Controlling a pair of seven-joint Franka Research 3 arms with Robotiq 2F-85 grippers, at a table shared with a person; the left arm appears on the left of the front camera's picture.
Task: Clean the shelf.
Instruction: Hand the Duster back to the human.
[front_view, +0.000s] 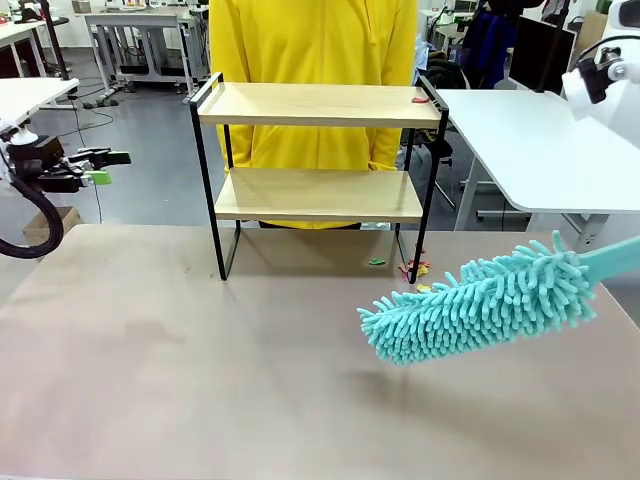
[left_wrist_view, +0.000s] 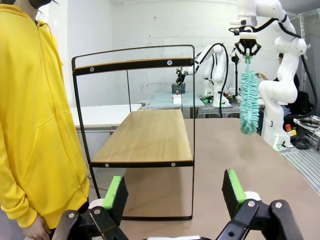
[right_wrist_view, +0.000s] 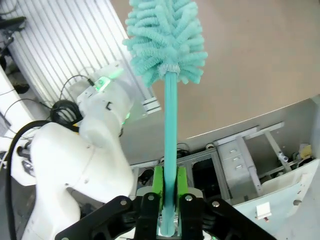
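Right gripper clamps the teal fluffy microfibre duster near-right of the black-framed two-board wooden shelf, poised for sweeping; left gripper waits wide open, empty

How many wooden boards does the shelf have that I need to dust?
2. The top board sits between the raised side rails of the shelf; the lower board is about halfway down the frame. Neither looks hidden.
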